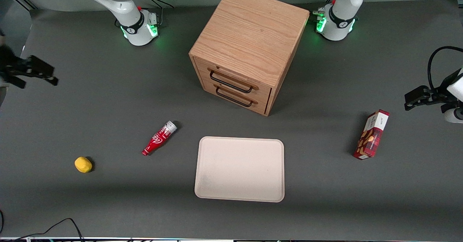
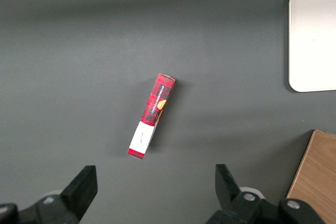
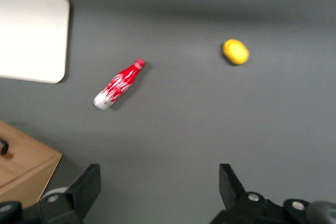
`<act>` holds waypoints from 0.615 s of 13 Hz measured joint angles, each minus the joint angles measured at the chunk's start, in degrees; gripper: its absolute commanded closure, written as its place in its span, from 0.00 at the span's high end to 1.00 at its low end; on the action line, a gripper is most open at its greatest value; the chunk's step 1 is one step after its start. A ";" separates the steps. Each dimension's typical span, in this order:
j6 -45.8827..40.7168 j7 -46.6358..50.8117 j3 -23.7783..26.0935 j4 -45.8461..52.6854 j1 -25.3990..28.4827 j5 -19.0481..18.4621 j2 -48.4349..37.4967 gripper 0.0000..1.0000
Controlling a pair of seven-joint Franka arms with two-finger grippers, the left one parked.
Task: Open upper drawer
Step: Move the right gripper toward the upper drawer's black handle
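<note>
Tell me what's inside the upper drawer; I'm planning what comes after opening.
Nothing can be told: the upper drawer is shut, its oak front hiding the inside. Only its black handle shows. The open gripper hangs toward the working arm's end of the table.

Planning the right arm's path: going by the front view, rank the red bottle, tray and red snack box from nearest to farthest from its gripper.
From the open gripper, at the working arm's table end:
1. Red bottle, lying beside the tray.
2. Tray, mid-table.
3. Red snack box, toward the parked arm's end.

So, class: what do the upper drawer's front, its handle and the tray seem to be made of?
Upper drawer: light oak-look wood, matte, grain lines visible; possibly veneer. Its handle: thin black wire, probably metal. Tray: smooth pale beige, likely plastic. The gripper, open, hangs over the table's working-arm end, away from the cabinet.
</note>
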 measured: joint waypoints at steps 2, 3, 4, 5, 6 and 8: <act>-1.02 0.01 6.19 -0.03 0.47 0.34 1.23 1.00; -1.08 0.12 9.81 -0.06 0.64 1.01 2.08 1.00; -1.09 0.63 12.90 -0.10 0.85 2.83 3.05 1.00; -0.99 0.99 14.86 -0.12 1.20 5.44 4.06 1.00; -0.64 1.00 15.99 -0.11 1.69 7.67 5.03 1.00; 1.00 0.97 19.26 -0.13 1.98 9.48 7.15 1.00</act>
